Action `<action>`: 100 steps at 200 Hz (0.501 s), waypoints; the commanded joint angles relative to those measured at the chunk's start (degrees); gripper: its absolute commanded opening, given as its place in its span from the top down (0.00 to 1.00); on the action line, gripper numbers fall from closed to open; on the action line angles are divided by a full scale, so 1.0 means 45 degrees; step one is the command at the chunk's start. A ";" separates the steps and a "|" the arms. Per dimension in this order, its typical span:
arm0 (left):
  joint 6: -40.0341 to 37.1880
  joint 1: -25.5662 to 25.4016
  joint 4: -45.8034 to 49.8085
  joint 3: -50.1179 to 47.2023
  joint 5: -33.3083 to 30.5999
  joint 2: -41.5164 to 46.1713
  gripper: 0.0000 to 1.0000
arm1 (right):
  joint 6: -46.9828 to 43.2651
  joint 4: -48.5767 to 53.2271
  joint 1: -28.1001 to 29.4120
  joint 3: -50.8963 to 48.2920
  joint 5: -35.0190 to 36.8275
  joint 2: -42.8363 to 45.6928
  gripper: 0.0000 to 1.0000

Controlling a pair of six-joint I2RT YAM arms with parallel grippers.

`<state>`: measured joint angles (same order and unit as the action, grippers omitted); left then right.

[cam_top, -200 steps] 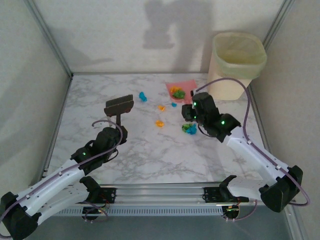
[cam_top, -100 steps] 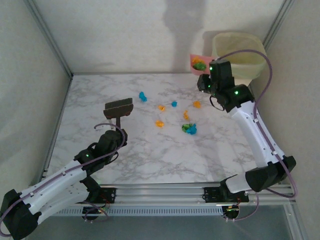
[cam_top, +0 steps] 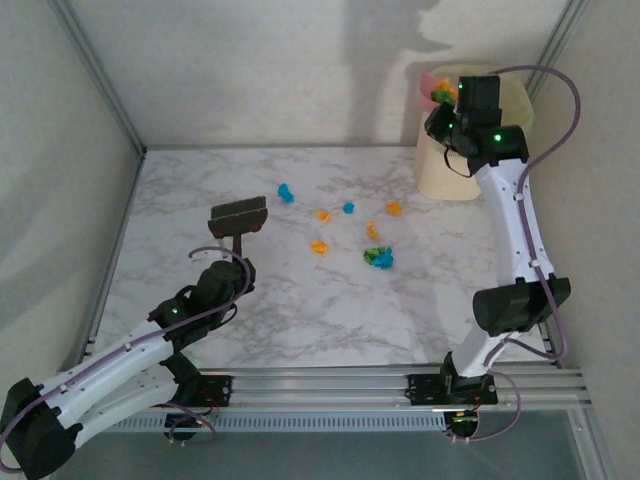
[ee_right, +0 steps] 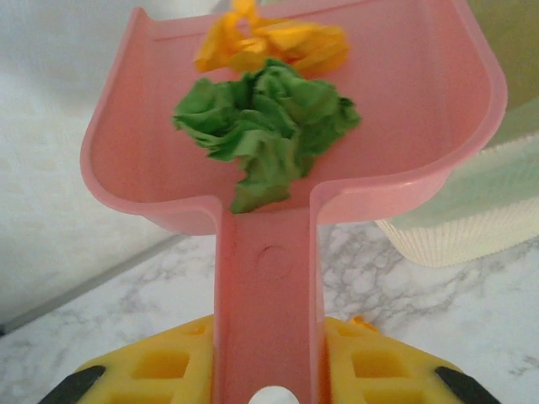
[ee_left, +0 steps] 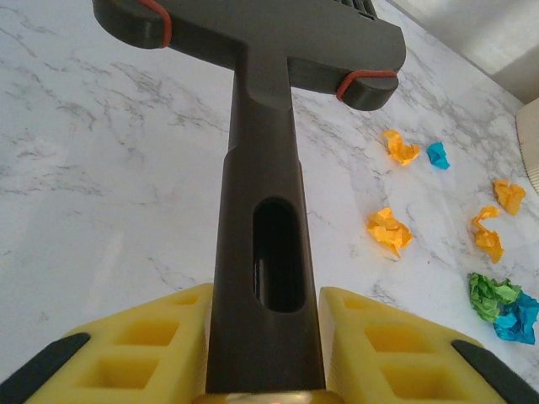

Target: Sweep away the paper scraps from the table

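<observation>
The right claw [ee_right: 268,366], clamped on the pink dustpan [ee_right: 404,101], holds 2 paper scraps [ee_right: 269,126] at the bin [cam_top: 500,110], at the far right corner of the desk [cam_top: 300,310]. This looks like the emptying step, and the next move is probably a tilt (well over the rim). About 7 more lie mid-desk. The left claw [ee_left: 265,337] grips the brush [ee_left: 261,168].

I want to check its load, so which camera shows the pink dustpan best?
Right wrist: the dustpan sits close up, a green scrap and an orange scrap clear inside. Top external shows it small and distant, held high at the bin rim.
</observation>
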<state>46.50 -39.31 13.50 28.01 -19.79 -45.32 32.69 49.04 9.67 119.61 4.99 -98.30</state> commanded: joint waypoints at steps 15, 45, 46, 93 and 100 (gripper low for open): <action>0.0074 -0.0146 -0.0344 -0.0011 -0.0460 0.0280 1.00 | 0.1004 0.0284 -0.0493 0.2167 -0.1106 -0.1272 1.00; 0.0128 -0.0141 -0.0381 -0.0159 -0.0870 0.0587 1.00 | 0.1861 0.1047 -0.0801 0.4061 -0.1544 -0.2604 1.00; 0.0122 -0.0136 -0.0382 -0.0164 -0.0882 0.0593 1.00 | 0.1941 0.1122 -0.0816 0.4176 -0.1619 -0.2700 1.00; 0.0213 -0.0148 -0.0425 -0.0364 -0.1531 0.1044 1.00 | 0.4112 0.1125 -0.1298 0.4749 -0.2688 -0.3584 1.00; 0.0208 -0.0148 -0.0447 -0.0418 -0.1616 0.1125 1.00 | 0.4383 0.1021 -0.1357 0.4649 -0.2746 -0.3603 1.00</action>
<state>46.74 -39.35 13.50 27.03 -22.83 -41.98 45.84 54.22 4.54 139.98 -3.95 -113.93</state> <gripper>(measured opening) 0.326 0.273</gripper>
